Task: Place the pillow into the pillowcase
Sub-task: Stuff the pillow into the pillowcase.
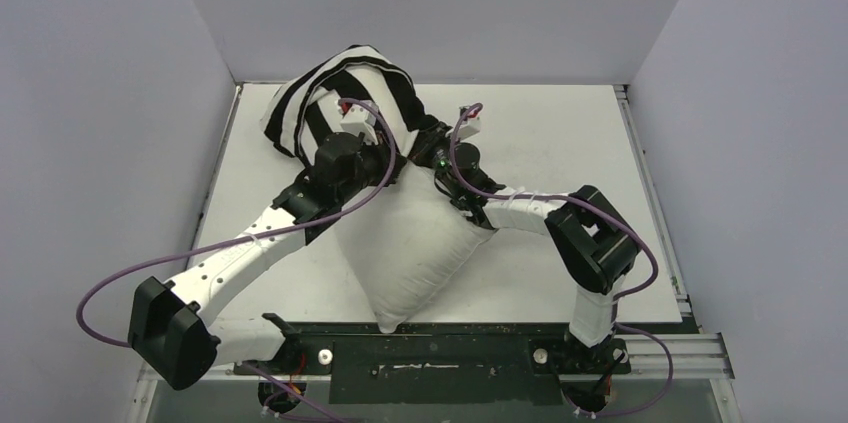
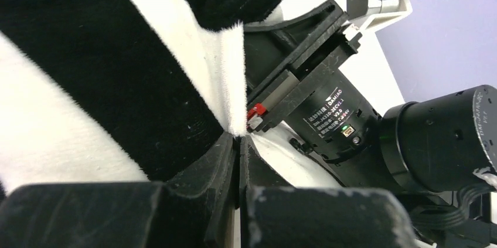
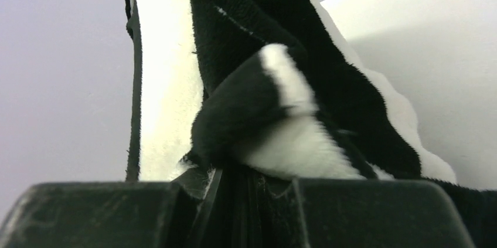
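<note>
pillow [image 1: 415, 253] lies mid-table, most of it bare, one corner pointing at the near edge. Its far end runs under both wrists; can't tell how much is inside. pillowcase [image 1: 340, 93] is bunched and lifted over that far end, toward far-left.

left tool [image 2: 239, 142]: fingers pressed together, pinching a white edge of the pillowcase. right tool [image 3: 234, 183]: almost fully closed, clamped on a striped fold.

table [image 1: 560, 143] top is white, with a black rail [image 1: 430, 353] along the near edge. Plain pale walls [image 1: 450, 3] on three sides.

Right-arm motor [image 2: 328, 125] label reads "DAMIAO"; smaller lines not legible.
</note>
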`<control>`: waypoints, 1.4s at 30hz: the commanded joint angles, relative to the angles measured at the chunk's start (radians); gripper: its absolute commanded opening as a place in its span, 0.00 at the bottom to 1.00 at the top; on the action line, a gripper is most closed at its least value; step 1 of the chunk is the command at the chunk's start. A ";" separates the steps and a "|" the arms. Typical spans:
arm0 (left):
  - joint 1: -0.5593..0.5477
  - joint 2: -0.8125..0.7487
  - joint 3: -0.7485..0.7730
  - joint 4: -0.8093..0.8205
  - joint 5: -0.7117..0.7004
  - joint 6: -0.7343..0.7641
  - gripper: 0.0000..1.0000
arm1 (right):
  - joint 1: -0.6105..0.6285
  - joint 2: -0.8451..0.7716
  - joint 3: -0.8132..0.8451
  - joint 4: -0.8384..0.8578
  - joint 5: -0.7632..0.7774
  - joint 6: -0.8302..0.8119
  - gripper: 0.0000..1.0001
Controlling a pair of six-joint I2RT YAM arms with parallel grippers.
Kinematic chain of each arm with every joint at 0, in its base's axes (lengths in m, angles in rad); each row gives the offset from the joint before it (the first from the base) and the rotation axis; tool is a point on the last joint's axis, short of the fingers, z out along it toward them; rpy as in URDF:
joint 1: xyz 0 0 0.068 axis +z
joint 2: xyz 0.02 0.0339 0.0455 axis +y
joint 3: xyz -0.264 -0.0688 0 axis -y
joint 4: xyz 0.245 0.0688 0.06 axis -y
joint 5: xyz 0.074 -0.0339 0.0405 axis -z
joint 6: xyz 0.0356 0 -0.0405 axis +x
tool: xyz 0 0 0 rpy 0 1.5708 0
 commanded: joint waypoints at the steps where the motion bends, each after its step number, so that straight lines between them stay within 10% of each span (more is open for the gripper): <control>1: -0.027 -0.007 0.009 -0.004 0.107 -0.048 0.00 | -0.104 -0.005 -0.013 0.144 0.163 -0.029 0.00; 8: 0.148 0.214 0.172 0.147 0.332 -0.077 0.01 | -0.141 0.019 0.097 -0.048 -0.019 -0.181 0.29; 15: 0.254 0.259 0.375 -0.058 0.328 0.075 0.35 | -0.171 -0.150 0.086 -0.380 -0.146 -0.343 0.65; 30: 0.363 0.305 0.203 0.029 0.312 0.249 0.54 | -0.023 -0.158 0.286 -0.792 -0.107 -0.606 1.00; 34: 0.363 0.365 0.173 0.055 0.321 0.267 0.52 | 0.014 -0.035 0.361 -0.878 -0.038 -0.607 1.00; 37: 0.365 0.390 0.203 0.011 0.323 0.261 0.00 | 0.013 0.039 0.382 -0.851 -0.023 -0.584 0.92; 42: 0.352 0.307 0.295 -0.109 0.218 0.228 0.00 | -0.008 0.110 0.403 -0.730 -0.038 -0.545 0.23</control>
